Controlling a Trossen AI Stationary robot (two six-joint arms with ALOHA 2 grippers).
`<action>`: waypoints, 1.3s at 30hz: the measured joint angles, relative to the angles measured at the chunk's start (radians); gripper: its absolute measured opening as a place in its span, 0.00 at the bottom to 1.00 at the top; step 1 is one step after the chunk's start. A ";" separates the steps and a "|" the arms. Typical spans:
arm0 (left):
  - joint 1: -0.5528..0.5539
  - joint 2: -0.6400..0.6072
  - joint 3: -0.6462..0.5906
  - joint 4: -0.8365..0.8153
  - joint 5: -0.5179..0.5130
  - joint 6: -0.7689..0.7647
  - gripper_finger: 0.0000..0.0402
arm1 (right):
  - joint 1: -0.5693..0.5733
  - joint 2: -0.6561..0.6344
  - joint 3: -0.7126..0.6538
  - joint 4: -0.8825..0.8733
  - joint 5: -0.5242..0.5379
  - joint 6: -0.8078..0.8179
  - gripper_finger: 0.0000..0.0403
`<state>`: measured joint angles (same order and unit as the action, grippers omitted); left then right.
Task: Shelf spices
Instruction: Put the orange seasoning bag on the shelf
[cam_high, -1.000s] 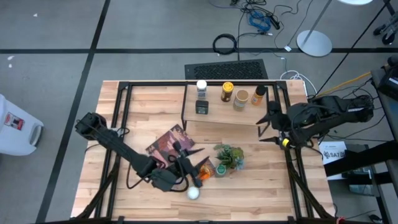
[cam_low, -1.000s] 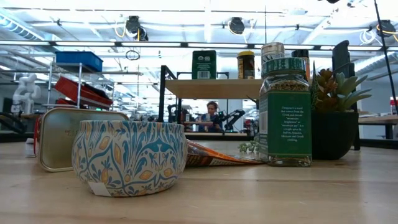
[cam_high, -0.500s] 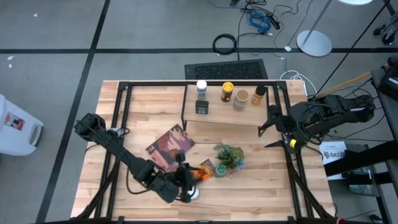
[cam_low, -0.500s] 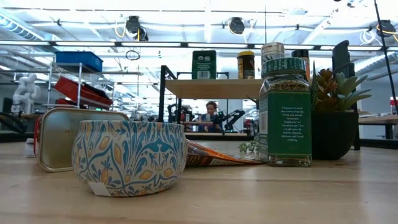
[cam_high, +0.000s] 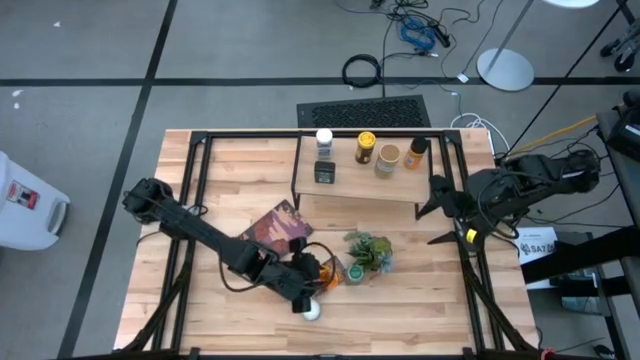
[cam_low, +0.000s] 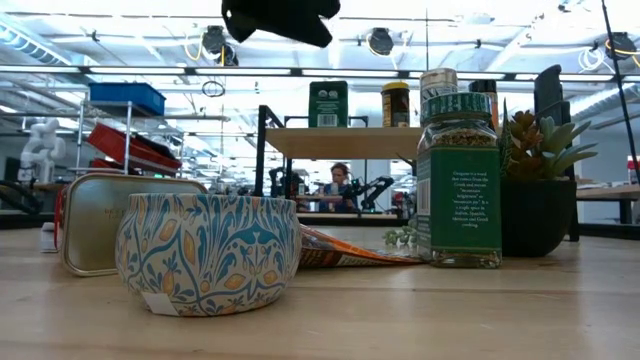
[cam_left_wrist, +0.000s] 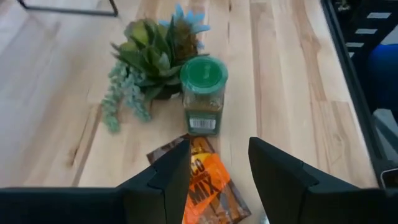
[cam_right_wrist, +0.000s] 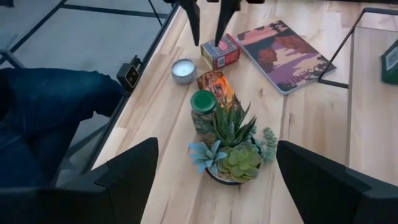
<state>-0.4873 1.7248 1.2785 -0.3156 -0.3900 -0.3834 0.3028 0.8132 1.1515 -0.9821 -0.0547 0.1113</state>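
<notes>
Several spice jars stand on the shelf (cam_high: 370, 180). Still on the table are a green-lidded jar (cam_left_wrist: 204, 93), a flat orange packet (cam_left_wrist: 208, 183), a small red tin (cam_right_wrist: 221, 51) and a round patterned tin (cam_low: 208, 250) with a white top (cam_high: 312, 310). My left gripper (cam_high: 318, 272) is open and hangs high above the orange packet, pointing toward the table's right edge, with the green-lidded jar ahead of it. My right gripper (cam_high: 432, 212) is open and waits at the table's right side, by the shelf's right end.
A potted succulent (cam_high: 368, 252) stands right beside the green-lidded jar. A maroon picture book (cam_high: 275, 228) lies left of the plant. A flat rectangular tin (cam_low: 100, 235) lies near the patterned tin. Black frame rails run along the table's edges (cam_high: 190, 200).
My left gripper swung toward the near edge by the round tin, then came back toward the orange packet and turned toward the table's right edge. It now shows at the top of the low view. The jars and tins have stayed in place.
</notes>
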 joint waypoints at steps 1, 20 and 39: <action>0.004 0.000 0.000 -0.014 0.008 -0.004 0.43 | 0.003 0.002 0.000 0.000 0.000 0.001 0.78; 0.037 0.089 0.000 -0.040 0.098 -0.215 0.78 | 0.008 0.011 0.000 0.000 0.000 -0.029 0.78; 0.090 0.220 0.000 -0.047 0.269 -0.292 0.79 | 0.008 0.011 0.000 -0.002 0.000 -0.026 0.78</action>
<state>-0.3971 1.9445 1.2781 -0.3625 -0.1214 -0.6750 0.3107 0.8242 1.1515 -0.9844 -0.0544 0.0856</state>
